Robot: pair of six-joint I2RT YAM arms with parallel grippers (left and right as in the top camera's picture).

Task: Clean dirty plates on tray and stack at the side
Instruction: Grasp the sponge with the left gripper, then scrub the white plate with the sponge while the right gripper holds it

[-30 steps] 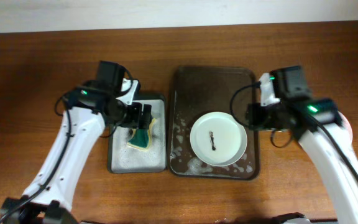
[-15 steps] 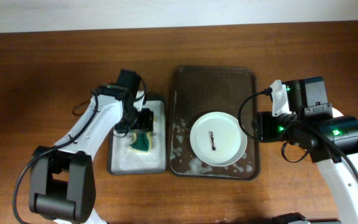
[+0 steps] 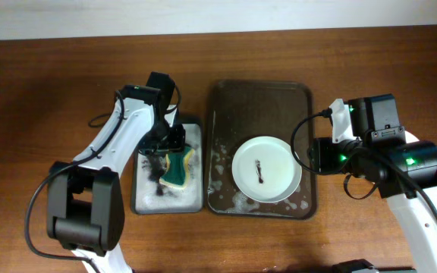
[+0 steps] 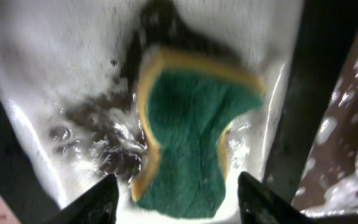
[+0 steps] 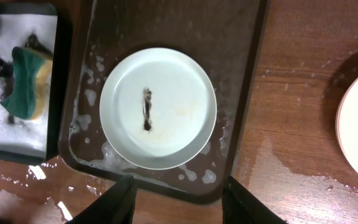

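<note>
i see my left gripper point(image 4: 179, 186) spread open either side of the green, yellow-edged sponge point(image 4: 191, 137) in the wet, dark-smeared small grey tray point(image 3: 165, 210), not yet clamped, so i judge the step is fetching the sponge. one round white plate point(image 5: 173, 106) with a dark smear sits on the large dark brown tray point(image 5: 166, 25); my right gripper point(image 5: 180, 186) hangs open and empty above it. next i should close squarely on the slippery sponge.

Glossy smooth white plate point(image 5: 158, 107); wet dark tray point(image 5: 241, 93); rough green sponge point(image 4: 191, 124) in dark wet smears; polished wood bench point(image 3: 51, 76).
</note>
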